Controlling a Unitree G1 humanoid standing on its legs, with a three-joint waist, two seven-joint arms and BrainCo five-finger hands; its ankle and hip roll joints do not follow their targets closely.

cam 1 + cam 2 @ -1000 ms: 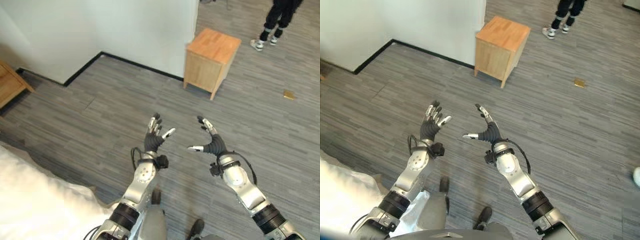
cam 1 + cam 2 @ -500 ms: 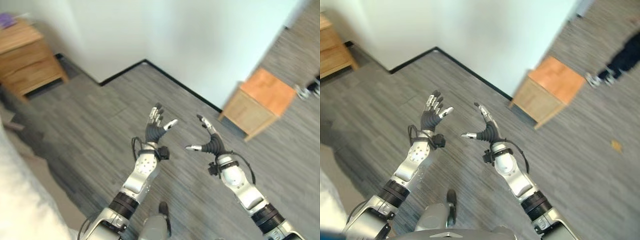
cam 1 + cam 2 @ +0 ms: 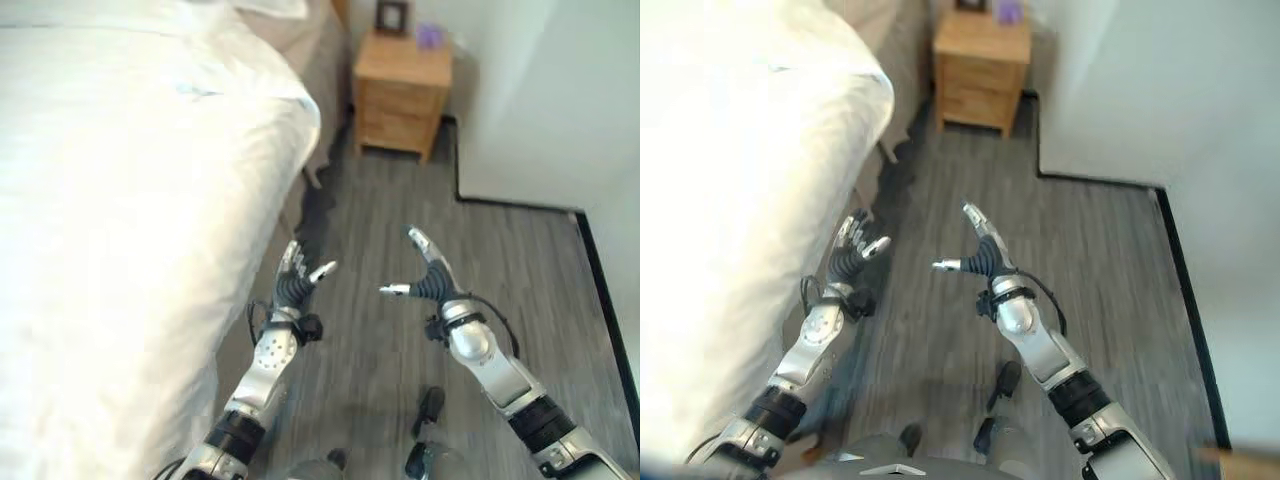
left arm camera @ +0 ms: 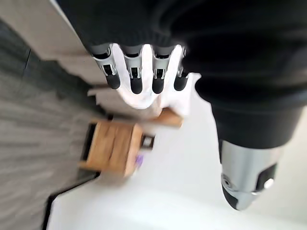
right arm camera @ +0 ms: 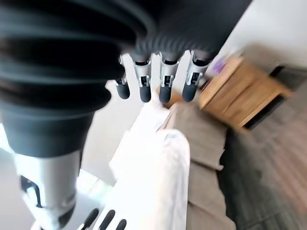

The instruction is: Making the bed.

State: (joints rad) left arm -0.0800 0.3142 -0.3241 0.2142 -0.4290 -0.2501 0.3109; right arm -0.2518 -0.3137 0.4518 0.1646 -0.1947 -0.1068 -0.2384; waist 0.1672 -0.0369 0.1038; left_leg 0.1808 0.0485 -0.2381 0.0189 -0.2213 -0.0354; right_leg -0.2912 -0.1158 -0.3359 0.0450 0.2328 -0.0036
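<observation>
A bed with a white duvet (image 3: 120, 200) takes up the left of the head views, its cover hanging over the side edge (image 3: 790, 250). My left hand (image 3: 293, 283) is raised just off that edge, open with fingers spread and holding nothing. My right hand (image 3: 428, 275) is up over the grey floor, open too, thumb pointing toward the left hand. In the right wrist view the duvet's corner (image 5: 158, 163) lies past my fingers (image 5: 165, 81). In the left wrist view the fingers (image 4: 136, 72) hang straight.
A wooden nightstand (image 3: 402, 95) stands at the bed's head against the wall, with a small picture frame (image 3: 391, 15) and a purple object (image 3: 430, 36) on top. A white wall (image 3: 540, 90) with black skirting bounds the right side. Grey plank floor (image 3: 380, 240) runs between bed and wall.
The camera has swung round: the bed and nightstand now fill the view, and the other wooden cabinet and the person's legs have left it. Both hands stay raised and open as before.
</observation>
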